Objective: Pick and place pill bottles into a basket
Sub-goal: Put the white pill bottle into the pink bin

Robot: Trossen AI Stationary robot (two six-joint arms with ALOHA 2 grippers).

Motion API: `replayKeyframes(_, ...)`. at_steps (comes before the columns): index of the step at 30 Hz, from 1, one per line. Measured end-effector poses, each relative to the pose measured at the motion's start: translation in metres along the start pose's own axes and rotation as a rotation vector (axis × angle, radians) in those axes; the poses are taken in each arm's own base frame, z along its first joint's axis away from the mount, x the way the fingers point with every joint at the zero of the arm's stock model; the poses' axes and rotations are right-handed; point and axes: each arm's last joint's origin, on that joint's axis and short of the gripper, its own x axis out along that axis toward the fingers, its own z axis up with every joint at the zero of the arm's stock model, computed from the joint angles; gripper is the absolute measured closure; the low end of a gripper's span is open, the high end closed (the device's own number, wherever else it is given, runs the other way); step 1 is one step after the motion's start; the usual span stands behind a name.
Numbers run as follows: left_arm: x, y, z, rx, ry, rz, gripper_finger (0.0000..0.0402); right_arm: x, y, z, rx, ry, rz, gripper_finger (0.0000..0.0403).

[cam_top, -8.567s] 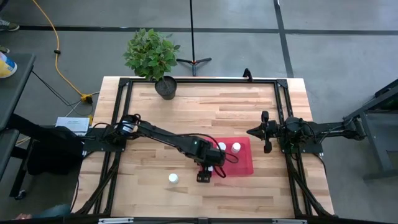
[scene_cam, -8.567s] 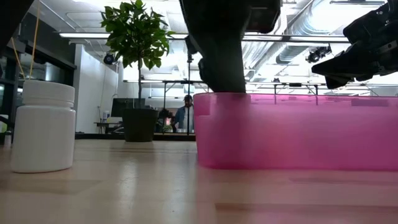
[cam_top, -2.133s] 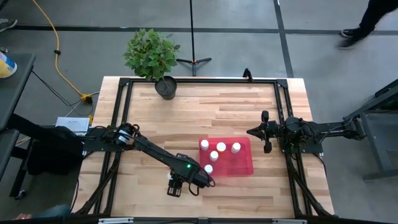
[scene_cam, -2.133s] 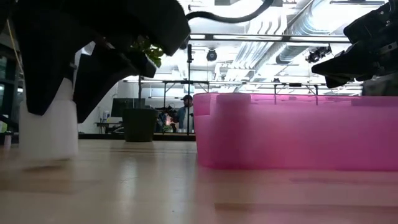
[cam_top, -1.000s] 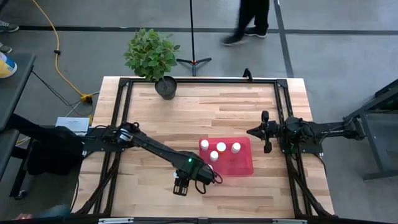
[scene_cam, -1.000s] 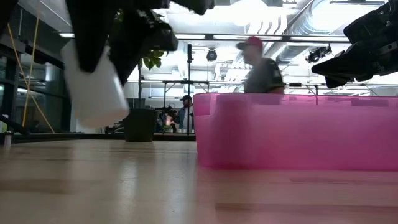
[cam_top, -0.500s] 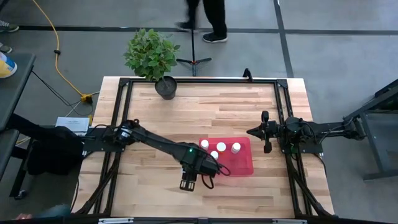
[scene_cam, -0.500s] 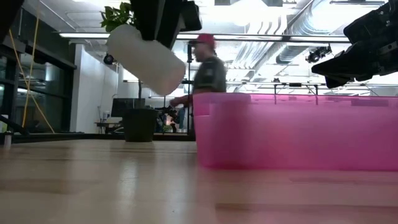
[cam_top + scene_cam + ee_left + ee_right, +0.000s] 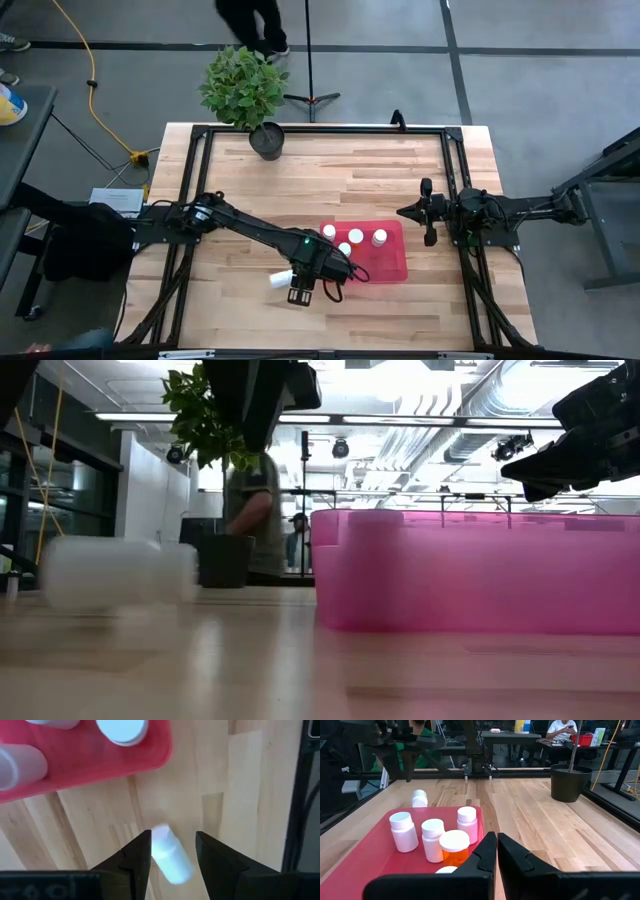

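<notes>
**Inspector:** Where is the loose pill bottle (image 9: 281, 278), and how does it lie?

**Assistant:** On its side on the bench (image 9: 230, 300), just left of the left gripper (image 9: 300, 293) and outside the basket (image 9: 392, 268). Its long axis runs roughly left to right, cap end unclear.

**Inspector:** The jaws?

**Assistant:** Left jaws apart and empty above the bottle; the left arm is much nearer. Right gripper (image 9: 429, 213), jaws together, waits beyond the basket's right side.

Left hand (image 9: 299, 293) hangs parted, empty; right hand (image 9: 404, 212) closed.
</notes>
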Motion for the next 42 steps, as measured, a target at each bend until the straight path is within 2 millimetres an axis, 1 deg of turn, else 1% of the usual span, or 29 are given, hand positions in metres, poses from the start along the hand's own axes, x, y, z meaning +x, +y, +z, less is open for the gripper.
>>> replayKeyframes(5, 0.0, 0.001, 0.0, -0.009, -0.003, 0.045, 0.0202, 0.0, 0.0, 0.0, 0.0, 0.0, 0.0, 0.0396)
replayKeyframes(9, 0.003, 0.003, -0.007, -0.089, 0.059, 0.08, 0.0166, 0.0, 0.0, 0.0, 0.0, 0.0, 0.0, 0.0396)
replayKeyframes(12, 0.013, 0.006, -0.016, -0.152, 0.169, 0.107, 0.0125, 0.0, 0.0, 0.0, 0.0, 0.0, 0.0, 0.0396)
replayKeyframes(16, 0.037, 0.006, -0.022, -0.219, 0.247, 0.031, 0.007, 0.0, 0.0, 0.0, -0.001, 0.0, 0.0, 0.0396)
replayKeyframes(20, 0.054, 0.003, -0.034, -0.24, 0.328, 0.072, 0.0039, 0.0, 0.0, 0.0, 0.004, 0.0, 0.0, 0.0396)
replayKeyframes(22, 0.055, 0.003, -0.042, -0.253, 0.367, 0.105, 0.0033, 0.0, 0.0, 0.0, 0.004, 0.0, 0.0, 0.0396)
replayKeyframes(25, 0.046, 0.007, -0.057, -0.285, 0.352, 0.152, 0.0034, 0.0, 0.0, 0.0, 0.004, 0.001, 0.0, 0.0396)
replayKeyframes(28, 0.038, 0.011, -0.075, -0.347, 0.285, 0.169, 0.0041, 0.001, 0.0, -0.001, 0.003, 0.009, 0.0, 0.0396)
replayKeyframes(31, 0.027, 0.015, -0.095, -0.4, 0.167, 0.158, 0.0049, 0.001, 0.0, -0.001, 0.003, 0.018, -0.001, 0.0396)
replayKeyframes(34, 0.022, 0.019, -0.112, -0.446, 0.053, 0.129, 0.0055, 0.001, 0.0, -0.002, 0.002, 0.023, 0.0, 0.0396)
replayKeyframes(36, 0.019, 0.022, -0.126, -0.475, 0.013, 0.127, 0.0057, 0.002, 0.0, -0.002, 0.004, 0.026, -0.001, 0.0396)
replayKeyframes(42, 0.014, 0.034, -0.17, -0.517, -0.065, 0.218, 0.0058, 0.002, 0.0, -0.002, 0.005, 0.027, -0.002, 0.0396)
